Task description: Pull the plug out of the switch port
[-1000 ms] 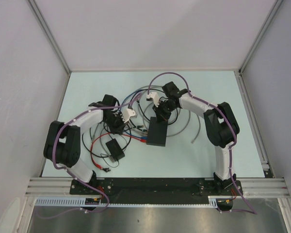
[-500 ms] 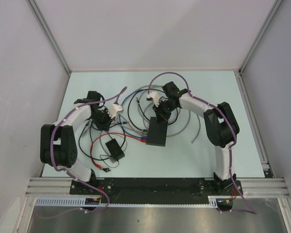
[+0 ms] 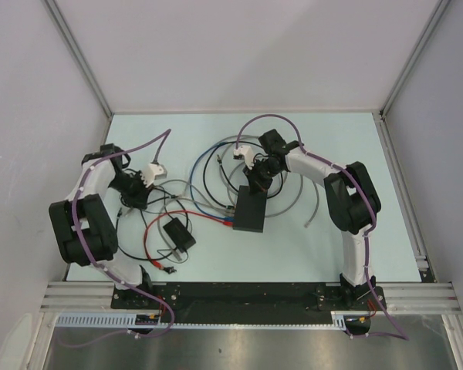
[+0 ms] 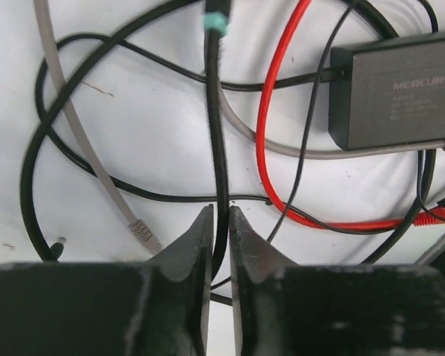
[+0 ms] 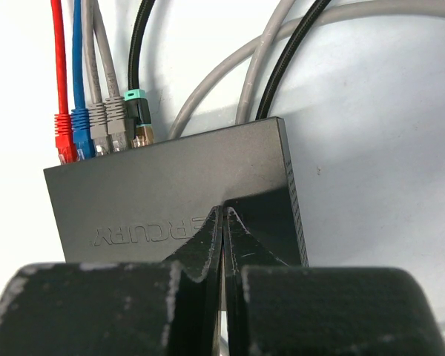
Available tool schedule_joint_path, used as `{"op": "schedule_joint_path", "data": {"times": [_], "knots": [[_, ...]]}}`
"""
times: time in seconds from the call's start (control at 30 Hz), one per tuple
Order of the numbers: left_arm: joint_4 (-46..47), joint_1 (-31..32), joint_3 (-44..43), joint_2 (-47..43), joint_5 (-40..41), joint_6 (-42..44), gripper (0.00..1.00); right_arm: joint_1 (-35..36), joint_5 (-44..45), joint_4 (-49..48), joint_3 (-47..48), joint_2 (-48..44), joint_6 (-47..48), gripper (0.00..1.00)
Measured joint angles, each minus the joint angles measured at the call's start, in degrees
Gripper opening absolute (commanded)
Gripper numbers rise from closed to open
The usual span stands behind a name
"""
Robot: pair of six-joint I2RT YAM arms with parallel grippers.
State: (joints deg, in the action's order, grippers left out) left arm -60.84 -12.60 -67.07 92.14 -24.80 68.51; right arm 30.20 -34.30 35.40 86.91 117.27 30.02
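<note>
Toward worktop's (image 3: pixel 332 139) left edge, left end effector (image 4: pixel 221 210) pinching black cable (image 4: pixel 216 111), right end effector (image 5: pixel 222 211) closed over switch (image 5: pixel 170 189), teal plug (image 5: pixel 136 102) at switch port (image 5: pixel 96 152)

The top view looks straight down from high over the near edge, covering the whole pale worktop (image 3: pixel 332 247). Both wrist views look from close above, the right one sharing with it the flat dark grey rectangular box (image 3: pixel 250 210).
</note>
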Motion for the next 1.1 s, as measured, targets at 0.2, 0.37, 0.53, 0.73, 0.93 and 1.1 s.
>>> {"op": "schedule_joint_path", "data": {"times": [0.2, 0.37, 0.53, 0.73, 0.93, 1.1], "knots": [[-1.5, -0.4, 0.3, 0.6, -0.1, 4.1, 0.58, 0.0, 0.0, 0.0, 0.0, 0.0, 0.0, 0.0], [-3.2, 3.1, -4.1, -1.4, -3.7, 2.4, 0.59, 0.0, 1.0, 0.6, -0.3, -1.0, 0.9, 0.0], [0.5, 13.9, -13.8, -1.6, -11.0, -7.6, 0.56, -0.8, 3.1, 4.3, -2.3, -4.1, 3.2, 0.0], [12.0, 23.4, -14.2, 3.0, -17.0, -25.7, 0.57, -2.8, 2.4, 7.8, -2.2, -4.8, 3.1, 0.0], [18.8, 27.3, -16.0, 16.1, -21.1, -38.0, 0.55, -2.2, -0.3, 11.5, -1.8, -2.5, 0.8, 0.0], [19.1, 28.4, -19.2, 24.9, -24.6, -41.6, 0.54, -1.5, -1.7, 11.9, -1.6, -1.7, -0.4, 0.0]]}}
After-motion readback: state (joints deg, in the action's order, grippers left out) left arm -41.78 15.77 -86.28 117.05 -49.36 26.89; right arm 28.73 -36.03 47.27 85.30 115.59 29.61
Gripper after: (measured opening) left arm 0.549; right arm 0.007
